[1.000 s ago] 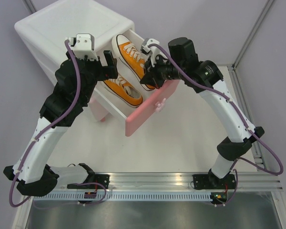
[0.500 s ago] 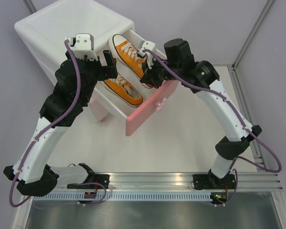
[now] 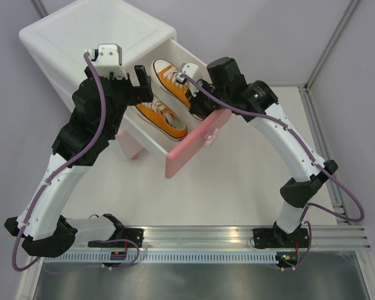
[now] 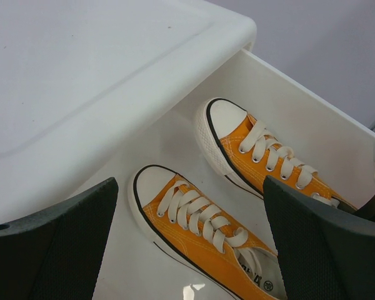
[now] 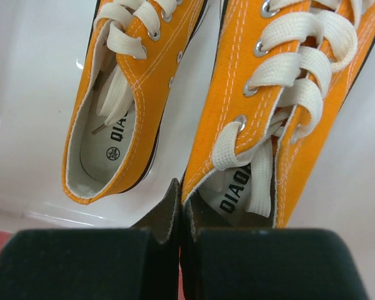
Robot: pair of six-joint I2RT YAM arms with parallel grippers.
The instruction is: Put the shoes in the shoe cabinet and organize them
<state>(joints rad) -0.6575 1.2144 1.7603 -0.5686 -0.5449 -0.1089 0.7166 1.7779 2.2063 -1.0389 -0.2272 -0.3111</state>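
Observation:
The white shoe cabinet (image 3: 94, 31) stands at the back left with its top drawer pulled out, pink front (image 3: 197, 142) toward me. Two orange shoes lie side by side in the drawer. My right gripper (image 5: 186, 212) is shut on the heel collar of the right orange shoe (image 5: 281, 81), one finger inside the shoe and one outside. The other orange shoe (image 5: 137, 81) rests free beside it. My left gripper (image 4: 190, 250) hangs open above the left orange shoe (image 4: 206, 231), its fingers (image 4: 56, 244) wide apart and touching nothing. From above, the held shoe (image 3: 172, 78) sits by the drawer's far wall.
The drawer's white floor (image 4: 144, 262) shows around the shoes. A pink foot of the cabinet (image 3: 130, 149) stands on the white table (image 3: 237, 187). A metal rail (image 3: 194, 237) runs along the near edge, and a frame post (image 3: 328, 44) rises at the right.
My right gripper has moved left and down with the orange shoe, bringing it lower into the drawer next to the other one. The left arm has stayed still.

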